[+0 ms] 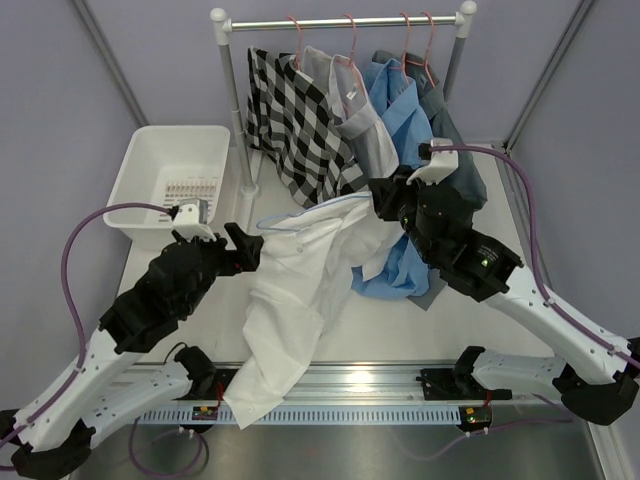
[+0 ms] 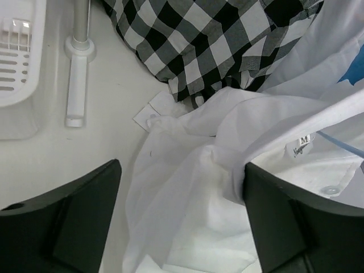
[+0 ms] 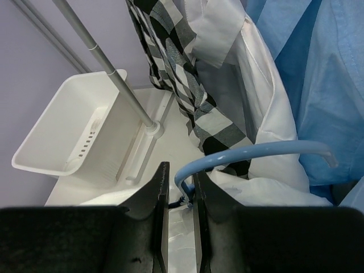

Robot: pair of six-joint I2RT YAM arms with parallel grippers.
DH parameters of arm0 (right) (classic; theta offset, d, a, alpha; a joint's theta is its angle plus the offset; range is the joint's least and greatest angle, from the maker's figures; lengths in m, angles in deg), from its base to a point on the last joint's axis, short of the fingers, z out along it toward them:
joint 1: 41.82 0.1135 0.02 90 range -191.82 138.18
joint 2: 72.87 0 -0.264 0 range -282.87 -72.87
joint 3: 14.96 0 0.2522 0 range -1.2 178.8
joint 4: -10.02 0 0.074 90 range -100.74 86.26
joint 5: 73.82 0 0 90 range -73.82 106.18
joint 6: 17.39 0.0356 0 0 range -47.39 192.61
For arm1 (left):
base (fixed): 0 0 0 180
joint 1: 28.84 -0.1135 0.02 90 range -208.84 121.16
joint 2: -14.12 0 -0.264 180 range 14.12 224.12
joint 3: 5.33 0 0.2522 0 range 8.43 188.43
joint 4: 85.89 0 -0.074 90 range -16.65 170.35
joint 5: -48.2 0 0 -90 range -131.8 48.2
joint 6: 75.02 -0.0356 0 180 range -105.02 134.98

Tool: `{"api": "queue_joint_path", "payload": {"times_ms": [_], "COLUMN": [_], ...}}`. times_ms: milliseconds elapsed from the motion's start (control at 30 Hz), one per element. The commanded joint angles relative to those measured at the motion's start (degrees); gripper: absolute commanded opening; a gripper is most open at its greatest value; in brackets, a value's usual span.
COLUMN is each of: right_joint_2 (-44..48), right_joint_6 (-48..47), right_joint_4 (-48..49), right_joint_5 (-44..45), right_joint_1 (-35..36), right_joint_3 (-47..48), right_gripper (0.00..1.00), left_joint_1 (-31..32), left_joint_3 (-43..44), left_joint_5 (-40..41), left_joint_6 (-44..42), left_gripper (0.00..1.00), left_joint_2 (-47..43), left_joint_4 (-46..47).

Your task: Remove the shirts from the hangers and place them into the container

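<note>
White shirt (image 2: 176, 222) lies between left gripper's (image 2: 182, 170) spread fingers.

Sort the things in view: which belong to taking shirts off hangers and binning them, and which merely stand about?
Job: white shirt, check shirt, blue shirt, blue hanger, pink hangers, tub.
Standing about: clothes rail, purple cables.

You see a plain white shirt (image 1: 290, 300); a black-and-white check shirt (image 1: 295, 125); a pale grey-white shirt (image 1: 355, 120); a light blue shirt (image 1: 400, 100); a dark grey shirt (image 1: 460, 165); one light blue hanger (image 3: 256, 151); pink hangers (image 1: 296, 45) on the silver rail (image 1: 340, 21) with white posts; the container (image 1: 150, 160) is white.
</note>
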Motion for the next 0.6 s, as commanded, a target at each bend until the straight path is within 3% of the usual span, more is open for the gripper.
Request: {"api": "queue_joint_path", "payload": {"times_ms": [0, 100, 333, 567], "right_joint_2": [3.0, 3.0, 2.2, -1.3], "right_joint_6": [-2.5, -3.9, -1.4, -3.1], "right_joint_4": [4.9, 6.9, 12.5, 12.7], "right_joint_5": [1.0, -2.8, -13.4, -14.2], "right_joint_1": [-1.1, 0.2, 0.7, 0.7], "right_joint_3": [-1.9, -4.9, -8.5, -6.5], "right_gripper": [0.00, 0.00, 0.00, 0.00], "left_joint_1": [-0.9, -0.9, -0.9, -0.9], "left_joint_3": [4.0, 6.2, 10.4, 13.0], "left_joint_5": [2.9, 0.3, -7.8, -13.6], "left_joint_6": [-7.1, -10.5, -14.4, -14.7], "left_gripper": [0.92, 0.99, 0.99, 0.99], "left_joint_2": [-3.0, -5.5, -7.2, -3.8], "left_joint_4": [-3.7, -3.7, -3.9, -3.9]}}
